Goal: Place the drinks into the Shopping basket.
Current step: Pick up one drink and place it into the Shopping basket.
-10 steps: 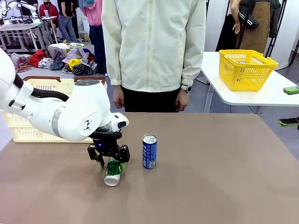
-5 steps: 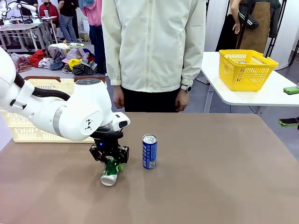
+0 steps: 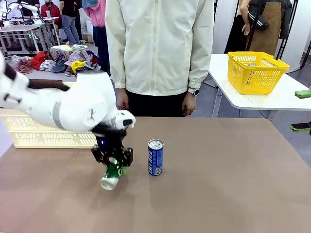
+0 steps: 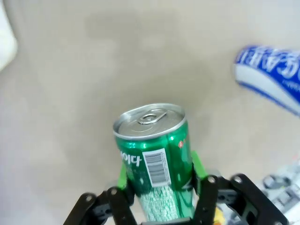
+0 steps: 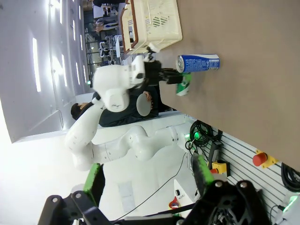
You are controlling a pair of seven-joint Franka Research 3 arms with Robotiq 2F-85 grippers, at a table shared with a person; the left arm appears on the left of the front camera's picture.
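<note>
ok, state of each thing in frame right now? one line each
left gripper: shut on green can
right gripper: open, empty
green can: tilted, silver base downward
blue can: upright on table, untouched
Shopping basket: upright, far left, neither can inside
yellow basket: upright on side table

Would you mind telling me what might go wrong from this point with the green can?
1. The left pincer is shut on the green can toward its base, and the can hangs tilted, base downward; it may slip out.
2. The blue can stands upright close beside the pincer; a sideways swing could topple it.
3. The shopping basket sits partly behind the arm; the dangling can might catch its rim.
</note>
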